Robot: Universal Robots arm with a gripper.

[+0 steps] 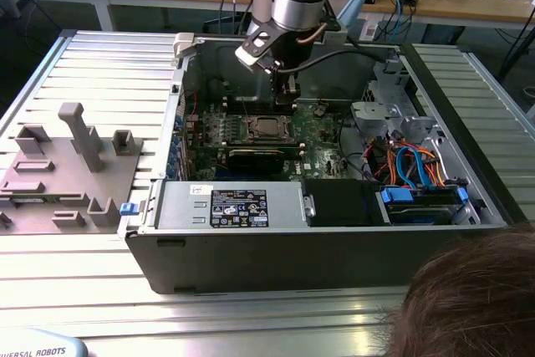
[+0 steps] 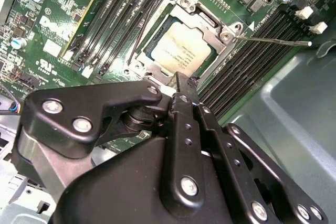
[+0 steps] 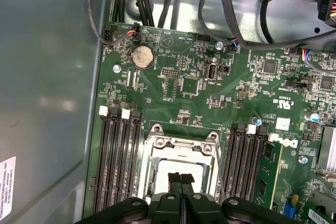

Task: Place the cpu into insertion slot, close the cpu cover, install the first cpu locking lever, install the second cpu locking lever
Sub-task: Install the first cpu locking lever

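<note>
The cpu (image 2: 181,51) lies in the insertion slot (image 2: 157,72) on the green board, its silver-grey top showing through the window of the cpu cover (image 2: 210,24), which lies flat over it. A thin metal lever rod (image 2: 273,39) sticks out from the socket over the memory slots. A second thin rod (image 2: 147,22) runs along the opposite side. My gripper (image 3: 181,178) hangs just above the socket's edge, fingers shut together with nothing between them. In the exterior view the gripper (image 1: 284,96) sits inside the open computer case, right behind the socket (image 1: 269,128).
Black memory slots (image 3: 118,156) flank the socket on both sides. Cables and a drive cage (image 1: 401,156) fill the case at the exterior view's right. A grey fixture (image 1: 67,165) sits on the table at the exterior view's left. A person's head (image 1: 476,298) shows at the lower right.
</note>
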